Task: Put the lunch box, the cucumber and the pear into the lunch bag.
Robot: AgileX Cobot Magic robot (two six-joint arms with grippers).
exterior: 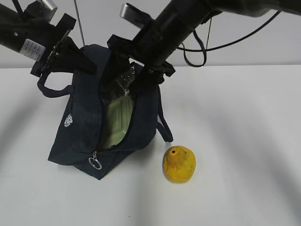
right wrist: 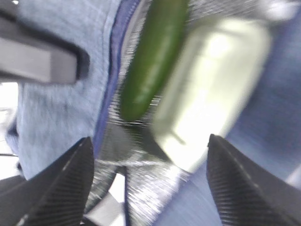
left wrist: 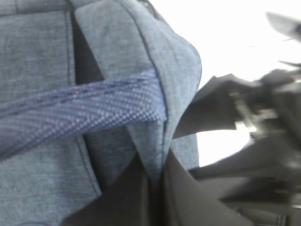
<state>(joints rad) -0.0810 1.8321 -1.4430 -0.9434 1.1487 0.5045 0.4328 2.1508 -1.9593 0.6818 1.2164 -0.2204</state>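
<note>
The navy lunch bag (exterior: 84, 127) lies open on the white table. The lunch box (exterior: 116, 123) with its sage-green lid sits inside it. In the right wrist view the cucumber (right wrist: 151, 59) lies in the bag beside the lunch box (right wrist: 211, 89), against the foil lining. The yellow-orange pear (exterior: 179, 164) stands on the table right of the bag. My left gripper (exterior: 84, 62) is shut on the bag's upper rim; the fabric (left wrist: 155, 117) is pinched between its jaws (left wrist: 157, 188). My right gripper (exterior: 137, 67) is open and empty over the bag's mouth (right wrist: 150, 183).
A loop handle (left wrist: 80, 113) crosses the left wrist view, and the other handle (exterior: 164, 129) hangs on the bag's right side. The zipper's ring pull (exterior: 95, 163) hangs at the bag's near corner. White table (exterior: 244, 141) surrounds the bag.
</note>
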